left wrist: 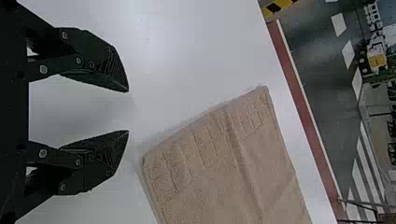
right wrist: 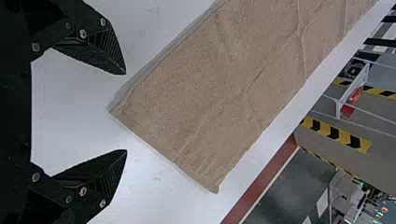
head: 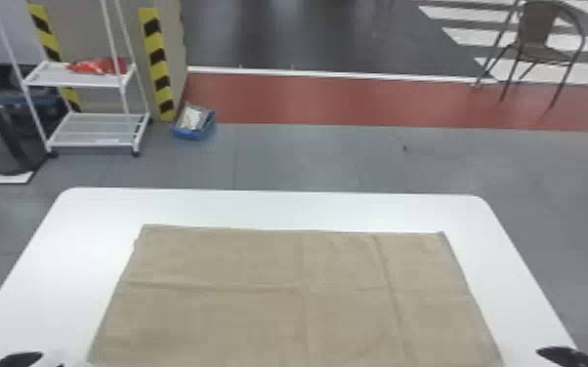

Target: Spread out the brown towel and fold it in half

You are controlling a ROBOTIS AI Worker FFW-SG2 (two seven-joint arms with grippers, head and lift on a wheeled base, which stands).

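The brown towel (head: 278,293) lies flat and spread on the white table, with a few creases and its near part cut off by the bottom edge of the head view. At that view's bottom left corner is my left gripper (head: 14,360); my right gripper (head: 559,355) is at the bottom right corner. In the left wrist view my left gripper (left wrist: 128,111) stands open beside a corner of the towel (left wrist: 210,172), nothing between its fingers. The right wrist view has my right gripper (right wrist: 126,112) open too, apart from the towel (right wrist: 210,93) near one corner.
The white table (head: 278,207) has a border around the towel's far edge and sides. Beyond it on the floor are a white shelf rack (head: 95,144), a small blue box (head: 194,132) and, at the far right, a chair (head: 537,49).
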